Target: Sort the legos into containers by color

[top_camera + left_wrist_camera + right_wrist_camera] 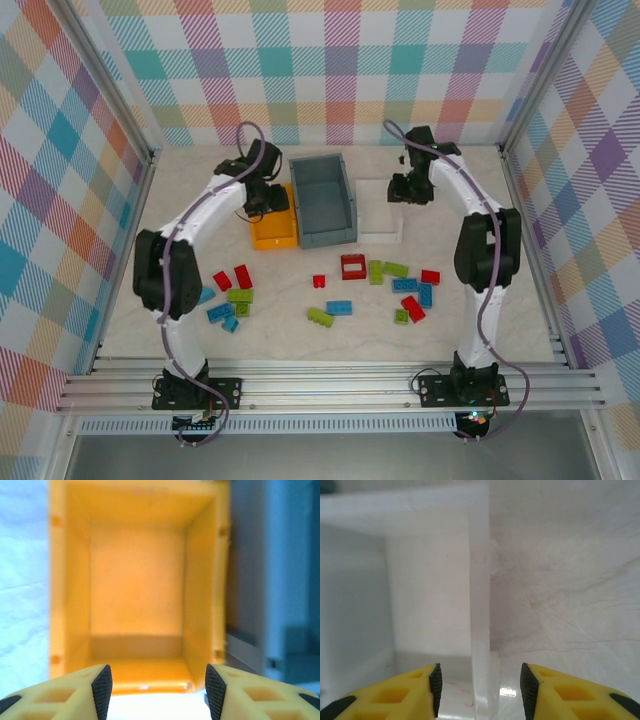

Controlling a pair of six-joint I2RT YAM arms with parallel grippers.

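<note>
Red, blue and lime green legos lie scattered on the near half of the table: a left group round a red brick (243, 276) and a right group round a red frame piece (353, 266). At the back stand the containers: an orange-yellow bin (274, 236), a grey-blue bin (300, 205) and a white bin (380, 232). My left gripper (262, 200) (158, 692) hangs open over the orange bin (135, 595), whose floor is bare. My right gripper (410, 190) (480, 690) is open, astride the white bin's right wall (479, 580) without touching it. Neither gripper holds anything.
The grey-blue bin's wall (250, 580) stands right beside the orange one. Checked walls close the table at the back and both sides. A metal rail (320, 385) runs along the near edge. White table cloth (565, 580) lies right of the white bin.
</note>
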